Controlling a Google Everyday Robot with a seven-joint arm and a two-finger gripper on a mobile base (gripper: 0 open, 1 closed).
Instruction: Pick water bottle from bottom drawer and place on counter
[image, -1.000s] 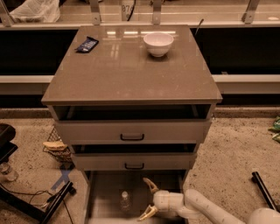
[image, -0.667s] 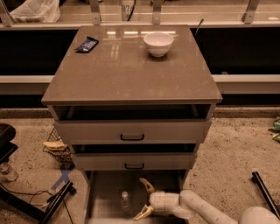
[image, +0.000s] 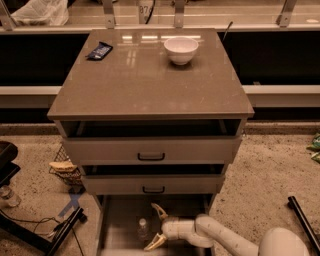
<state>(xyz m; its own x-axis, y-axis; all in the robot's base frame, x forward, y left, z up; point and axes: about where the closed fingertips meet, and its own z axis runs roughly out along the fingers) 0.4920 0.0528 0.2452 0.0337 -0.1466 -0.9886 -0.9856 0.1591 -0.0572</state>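
The water bottle (image: 143, 229) stands upright in the open bottom drawer (image: 120, 230), its white cap up. My gripper (image: 156, 227) is inside the drawer just right of the bottle, fingers spread open, one fingertip (image: 159, 210) above and one below, pointing left toward the bottle without gripping it. My white arm (image: 225, 240) comes in from the lower right. The counter (image: 145, 80) is the glossy grey-brown top of the cabinet.
A white bowl (image: 181, 49) and a dark snack packet (image: 99, 50) lie on the counter. Two upper drawers (image: 150, 150) with black handles stand partly open above the bottom drawer. A wire basket (image: 65, 167) and black stand legs (image: 55, 232) sit on the floor at left.
My gripper has moved left inside the bottom drawer, closer to the water bottle. The bottle has not moved.
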